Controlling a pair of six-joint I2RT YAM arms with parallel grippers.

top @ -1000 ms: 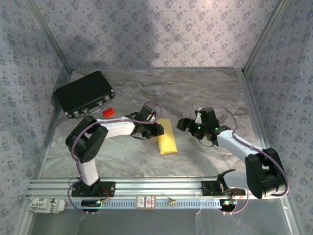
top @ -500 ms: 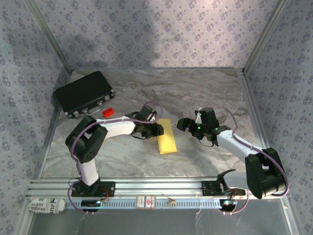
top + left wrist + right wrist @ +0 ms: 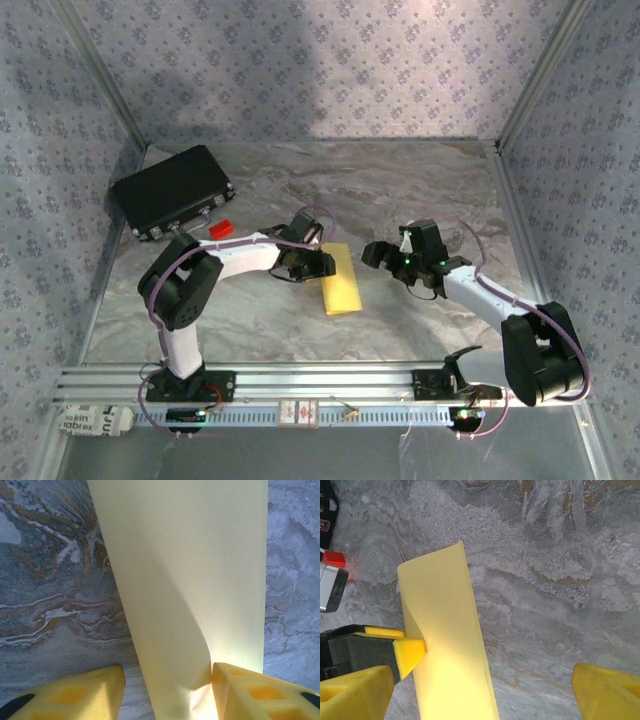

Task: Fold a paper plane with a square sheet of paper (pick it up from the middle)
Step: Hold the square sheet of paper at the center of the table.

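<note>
left gripper (image 3: 165,692) opened wider; left arm (image 3: 240,258) shifted slightly

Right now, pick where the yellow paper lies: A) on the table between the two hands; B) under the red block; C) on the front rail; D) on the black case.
A: the yellow paper lies on the table, between the left hand and the right hand.

Observe the left arm (image 3: 235,258): it is folded at the elbow, with the forearm reaching right toward the centre. The left gripper (image 3: 318,264) sits low, its yellow fingers (image 3: 70,692) parted with a clear gap between them. The right arm (image 3: 480,292) extends forward and to the left. The right gripper (image 3: 374,252) faces the left one with its jaws spread wide. It appears to ride slightly higher, but you cannot confirm this from overhead.
</note>
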